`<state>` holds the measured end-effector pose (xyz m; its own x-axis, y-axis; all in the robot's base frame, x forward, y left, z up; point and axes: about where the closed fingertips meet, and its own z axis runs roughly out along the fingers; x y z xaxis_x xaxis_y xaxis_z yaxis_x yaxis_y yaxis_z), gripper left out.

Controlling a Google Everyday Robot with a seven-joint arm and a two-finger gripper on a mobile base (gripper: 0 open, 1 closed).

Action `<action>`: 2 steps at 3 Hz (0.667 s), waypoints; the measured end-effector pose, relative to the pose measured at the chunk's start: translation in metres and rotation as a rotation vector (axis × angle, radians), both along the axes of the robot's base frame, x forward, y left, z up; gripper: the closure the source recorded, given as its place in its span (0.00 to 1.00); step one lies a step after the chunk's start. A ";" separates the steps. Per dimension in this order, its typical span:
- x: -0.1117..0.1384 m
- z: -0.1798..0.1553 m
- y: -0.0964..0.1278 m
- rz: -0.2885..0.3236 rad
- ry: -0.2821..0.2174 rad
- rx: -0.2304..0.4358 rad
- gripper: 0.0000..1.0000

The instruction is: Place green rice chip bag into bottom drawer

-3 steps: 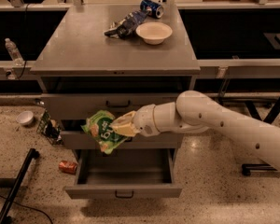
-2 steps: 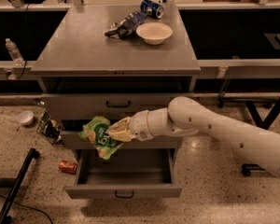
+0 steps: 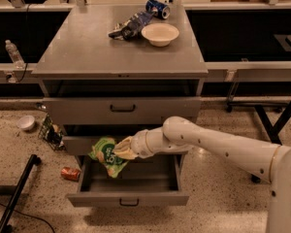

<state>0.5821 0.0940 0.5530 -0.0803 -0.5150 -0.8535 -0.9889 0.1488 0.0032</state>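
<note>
The green rice chip bag is light green with a darker oval logo. It hangs from my gripper, which is shut on its right edge. The bag is held above the left part of the open bottom drawer, the lowest grey drawer, pulled out with a small black handle on its front. My white arm reaches in from the right across the cabinet's front. The drawer's inside looks dark, and I see nothing lying in it.
On the grey cabinet top stand a white bowl, a dark snack bag and a blue can. A red can, a white cup and a black stand leg lie on the floor at left.
My gripper and the bag have moved a little left and down, closer over the open bottom drawer. The drawer has not moved.
</note>
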 end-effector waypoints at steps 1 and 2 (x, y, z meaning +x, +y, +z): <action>0.021 -0.037 -0.013 -0.020 0.086 0.020 1.00; 0.020 -0.046 -0.019 -0.027 0.082 0.008 1.00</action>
